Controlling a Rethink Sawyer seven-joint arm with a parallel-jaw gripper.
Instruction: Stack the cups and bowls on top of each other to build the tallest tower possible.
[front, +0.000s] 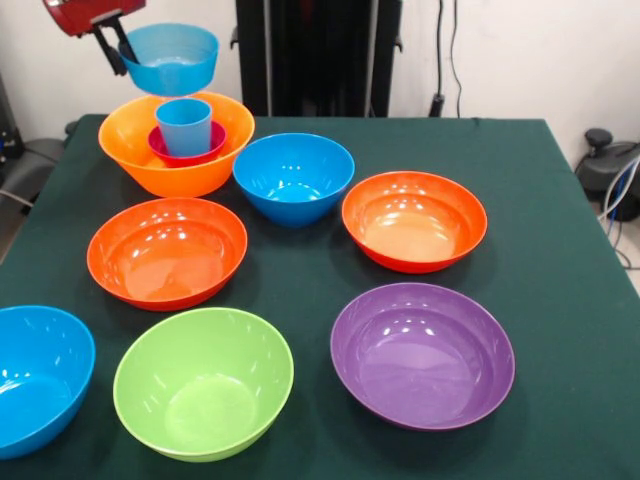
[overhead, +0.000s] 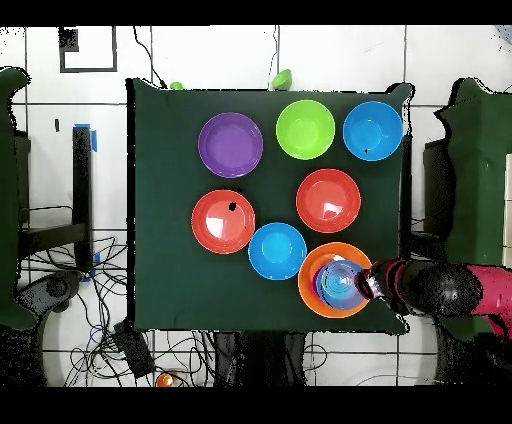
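My gripper (front: 115, 48) is at the top left of the front view, shut on the left rim of the small pale-blue bowl (front: 170, 58). It holds the bowl in the air, just above the light-blue tumbler (front: 184, 125). The tumbler stands upright in the small magenta bowl (front: 212, 146). The magenta bowl sits inside the large yellow-orange bowl (front: 175, 172) at the table's far left corner. In the overhead view the gripper (overhead: 368, 283) is at the right edge of the yellow-orange bowl (overhead: 309, 290). There the pale-blue bowl (overhead: 338, 282) covers the tumbler.
Loose bowls lie open side up on the green table (front: 560, 250): a blue one (front: 293, 177) beside the tower, two red-orange ones (front: 166, 252) (front: 414, 220), a purple one (front: 422, 354), a lime green one (front: 203, 382), and a blue one (front: 35, 375) at the near left edge.
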